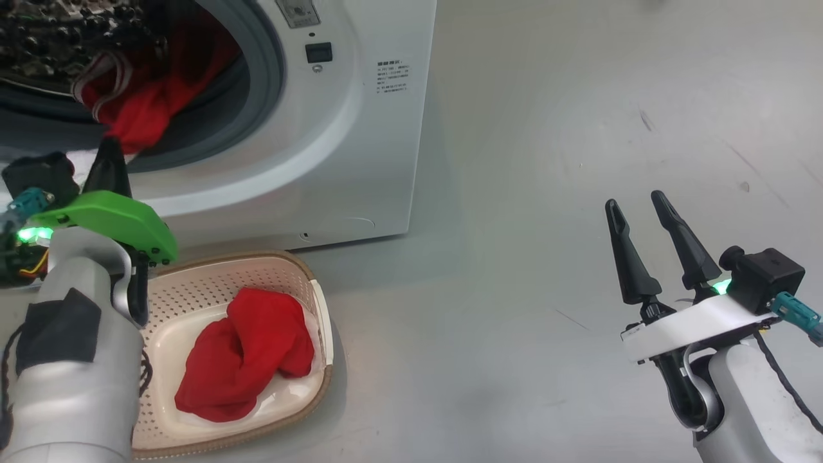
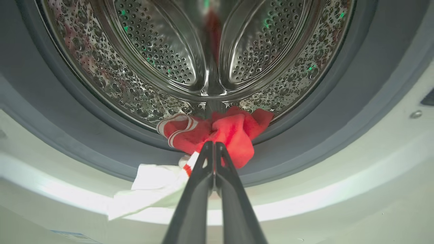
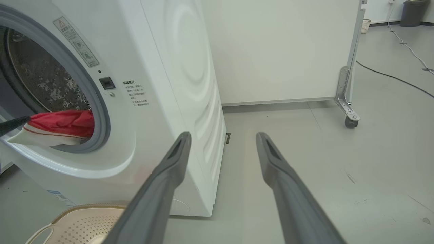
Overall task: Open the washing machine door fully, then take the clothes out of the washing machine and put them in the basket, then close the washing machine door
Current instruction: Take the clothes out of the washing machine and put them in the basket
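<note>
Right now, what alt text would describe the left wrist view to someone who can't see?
The left end effector, fingers shut, pinches the clothes, red with a white part, at the rim of the steel drum of the washing machine, over the grey gasket.

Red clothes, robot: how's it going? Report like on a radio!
Left claw shut on red clothes at the mouth of the washing machine. Right claw open, empty. One red piece already in basket. Nothing blocking.

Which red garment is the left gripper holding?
The striped-trim garment at the drum mouth, pinched by the shut left gripper; the other garment lies loose in the basket.
</note>
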You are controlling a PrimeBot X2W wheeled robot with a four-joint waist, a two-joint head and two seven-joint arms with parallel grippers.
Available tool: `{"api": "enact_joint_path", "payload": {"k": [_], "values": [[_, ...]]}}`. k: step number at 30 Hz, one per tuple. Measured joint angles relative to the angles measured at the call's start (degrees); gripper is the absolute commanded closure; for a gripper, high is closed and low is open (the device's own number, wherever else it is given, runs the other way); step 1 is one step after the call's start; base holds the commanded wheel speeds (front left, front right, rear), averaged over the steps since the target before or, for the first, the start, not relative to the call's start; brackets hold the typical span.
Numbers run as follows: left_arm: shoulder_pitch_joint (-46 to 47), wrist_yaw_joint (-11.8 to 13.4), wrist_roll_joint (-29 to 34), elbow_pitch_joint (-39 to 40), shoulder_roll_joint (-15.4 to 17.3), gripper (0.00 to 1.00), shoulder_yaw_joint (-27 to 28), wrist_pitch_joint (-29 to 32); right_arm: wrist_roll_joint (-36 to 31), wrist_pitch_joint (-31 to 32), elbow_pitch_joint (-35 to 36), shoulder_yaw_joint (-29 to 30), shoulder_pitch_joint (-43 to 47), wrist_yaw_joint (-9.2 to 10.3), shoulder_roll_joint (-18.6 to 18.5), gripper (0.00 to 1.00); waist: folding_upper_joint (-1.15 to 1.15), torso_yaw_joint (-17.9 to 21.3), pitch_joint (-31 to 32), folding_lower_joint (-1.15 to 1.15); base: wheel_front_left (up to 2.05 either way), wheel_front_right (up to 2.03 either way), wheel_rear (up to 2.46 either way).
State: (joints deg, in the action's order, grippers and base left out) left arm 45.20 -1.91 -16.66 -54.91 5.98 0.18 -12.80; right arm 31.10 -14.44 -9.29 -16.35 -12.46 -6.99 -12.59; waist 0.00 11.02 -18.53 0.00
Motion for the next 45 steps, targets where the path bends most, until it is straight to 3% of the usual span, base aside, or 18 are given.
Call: {"api": "enact_joint_path", "payload": {"k": [10, 16, 24, 36, 45], "values": [[-5.45, -2.45, 0.19, 4.71, -1.20, 1.00, -1.98, -1.46, -0.59, 0.00, -0.59, -0.04, 3.04, 0.00, 0.64, 0.00, 0.00, -1.96, 5.93, 0.00, 0.00, 0.00, 0.00], [-7.67, -2.50, 0.66, 10.31, -1.80, 1.00, -2.26, -1.46, -1.02, 0.00, -0.58, 1.01, 4.35, 0.00, 0.93, 0.00, 0.00, -3.20, 8.56, 0.00, 0.00, 0.00, 0.00], [-9.92, -2.36, 1.77, 27.74, -2.50, 1.00, -0.24, -1.63, -1.98, 0.00, -0.27, 1.27, 5.52, 0.00, 1.56, 0.00, 0.00, -4.87, 10.21, 0.00, 0.00, 0.00, 0.00], [-13.82, -1.90, 3.83, 44.33, -3.39, 1.00, -0.21, -1.88, -2.09, 0.00, 0.24, 1.54, 5.94, 0.00, 1.78, 0.00, 0.00, -5.28, 10.55, 0.00, 0.00, 0.00, 0.00], [-20.41, -1.34, 4.16, 46.00, -3.70, 1.00, -2.34, -1.96, -2.49, 0.00, 0.58, 1.29, 6.14, 0.00, 1.77, 0.00, 0.00, -5.30, 9.90, 0.00, 0.00, 0.00, 0.00]]}}
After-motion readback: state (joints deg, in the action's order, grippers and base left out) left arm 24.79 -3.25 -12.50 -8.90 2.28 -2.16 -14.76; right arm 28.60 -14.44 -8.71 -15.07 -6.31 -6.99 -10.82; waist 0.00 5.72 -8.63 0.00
